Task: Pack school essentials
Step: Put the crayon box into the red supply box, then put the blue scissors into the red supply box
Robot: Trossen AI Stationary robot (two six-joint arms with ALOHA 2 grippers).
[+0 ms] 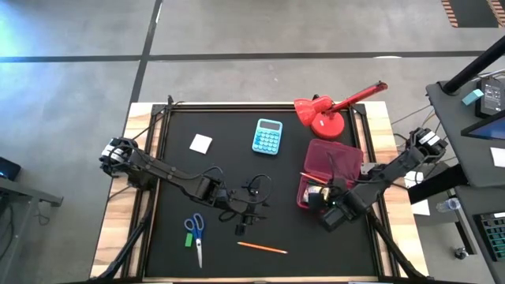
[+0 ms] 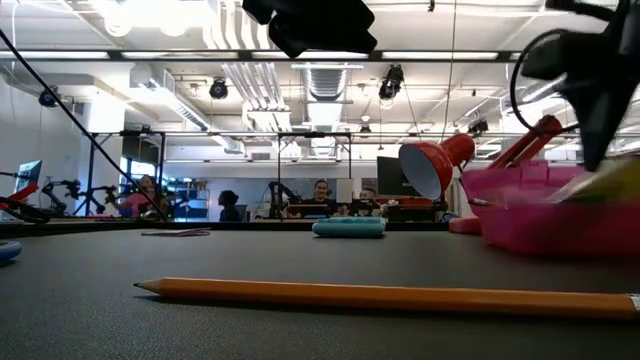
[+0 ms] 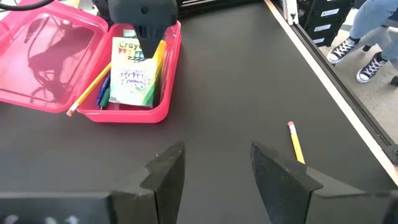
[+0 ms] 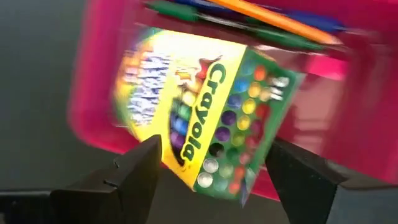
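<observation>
A yellow-green crayon box [image 4: 205, 106] lies tilted in the base of an open pink case [image 3: 171, 74], leaning on an orange pencil [image 3: 93, 87] and pens [image 3: 104, 92]. My right gripper [image 4: 214, 177] hangs over the case pointing down, open. Its fingers stand on either side of the box's end, and I see no touch. My left gripper [image 3: 214, 168] hovers open over the bare mat at the table's middle, holding nothing. Another orange pencil [image 1: 262, 248] lies near the front edge. Blue-handled scissors [image 1: 196, 233], a green block [image 1: 188, 239] and a white square [image 1: 201, 143] lie on the left side.
A light blue calculator [image 1: 267, 136] lies at the far middle and a red desk lamp [image 1: 323, 114] stands behind the case. The case's lid [image 1: 334, 158] lies open toward the far side. A person's shoes [image 3: 367, 37] show beyond the table's edge.
</observation>
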